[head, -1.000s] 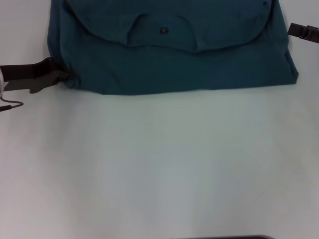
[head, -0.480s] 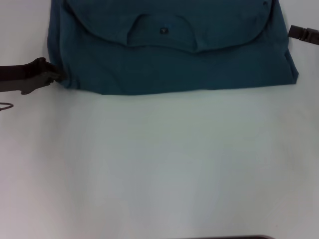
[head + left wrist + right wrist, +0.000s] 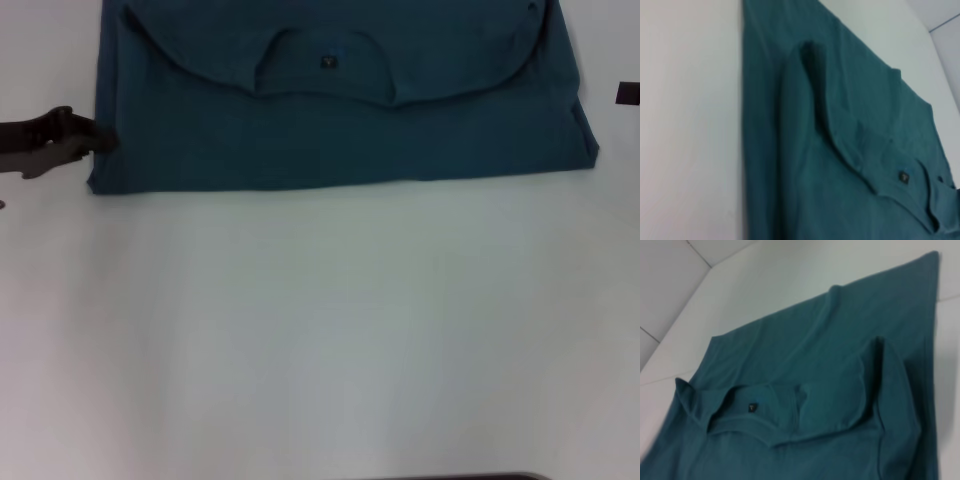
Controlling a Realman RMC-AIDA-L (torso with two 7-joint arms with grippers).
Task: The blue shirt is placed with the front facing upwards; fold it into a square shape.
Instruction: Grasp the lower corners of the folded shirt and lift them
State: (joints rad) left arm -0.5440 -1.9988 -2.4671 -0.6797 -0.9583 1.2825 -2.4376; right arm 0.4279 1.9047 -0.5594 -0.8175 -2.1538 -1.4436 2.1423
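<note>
Lying folded, the blue shirt (image 3: 340, 110) borders the left claw (image 3: 95, 138).

Shirt (image 3: 840, 150) lies flat on white table (image 3: 690, 125), top part folded over, collar (image 3: 925, 200) and small neck label (image 3: 902, 176) showing.

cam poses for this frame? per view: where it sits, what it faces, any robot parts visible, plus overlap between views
Head view: on the robot's head, looking forward and down at the table; the blue shirt lies at the far side. The left gripper is at the shirt's left edge; a sliver of the right gripper shows at the frame's right border.
Left wrist view: on the left arm, looking along the shirt from its left edge; no robot parts show.
Right wrist view: on the right arm, looking across the shirt; no robot parts show.
Shared: all three show the collar and its neck label.
</note>
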